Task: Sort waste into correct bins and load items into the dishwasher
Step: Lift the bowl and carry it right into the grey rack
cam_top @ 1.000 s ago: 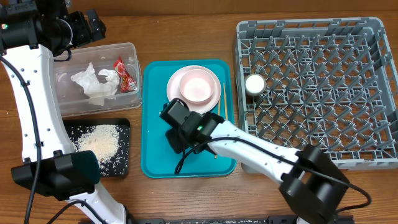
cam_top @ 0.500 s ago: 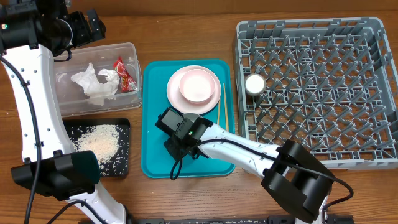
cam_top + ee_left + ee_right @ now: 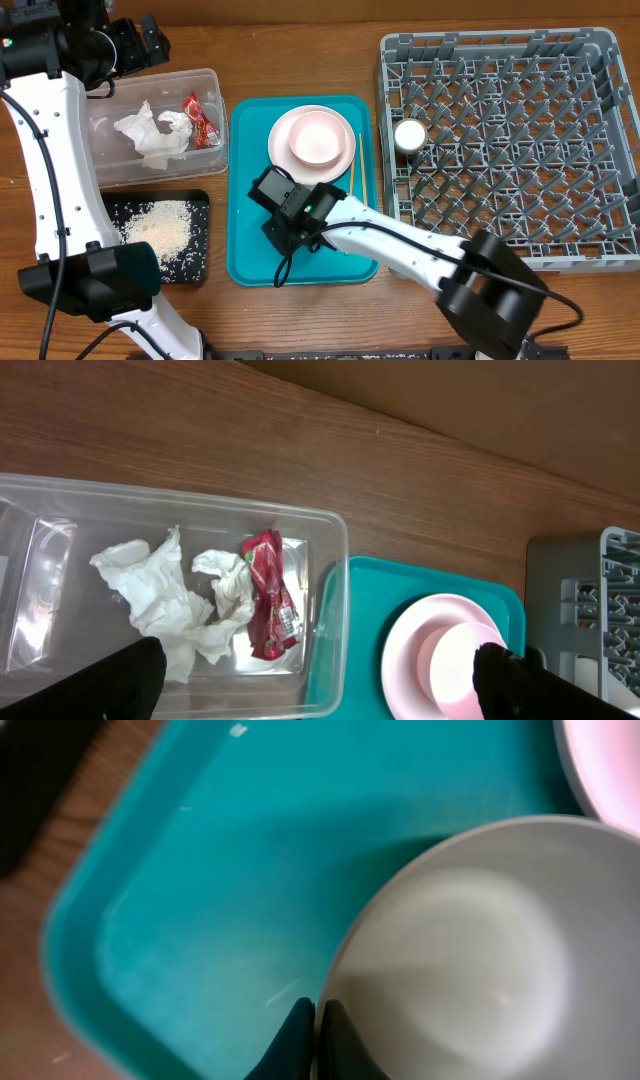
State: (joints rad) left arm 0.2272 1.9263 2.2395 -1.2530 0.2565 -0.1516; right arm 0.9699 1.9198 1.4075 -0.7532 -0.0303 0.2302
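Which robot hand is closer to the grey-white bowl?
Right. The right gripper pinches the rim of the grey-white bowl on the teal tray. The left gripper is far away, over the far end of the clear tub.

Table (image 3: 300, 50), left to right.

Far left: tub (image 3: 110, 165), with tissue (image 3: 150, 135) and wrapper (image 3: 203, 118) in it, wrapper to the right. Shallow tray (image 3: 195, 265) directly in front of the tub, rice (image 3: 160, 228) in it.

Centre: serving tray (image 3: 245, 150). Plate (image 3: 280, 135) on its far half, stacked bowl (image 3: 315, 142) on the plate. Chopsticks (image 3: 356, 165) lie right of the plate. Lone bowl (image 3: 460, 950) on the near half, under the right hand (image 3: 316, 1020).

Right: dish rack (image 3: 500, 38), cup (image 3: 409, 135) at its left side.
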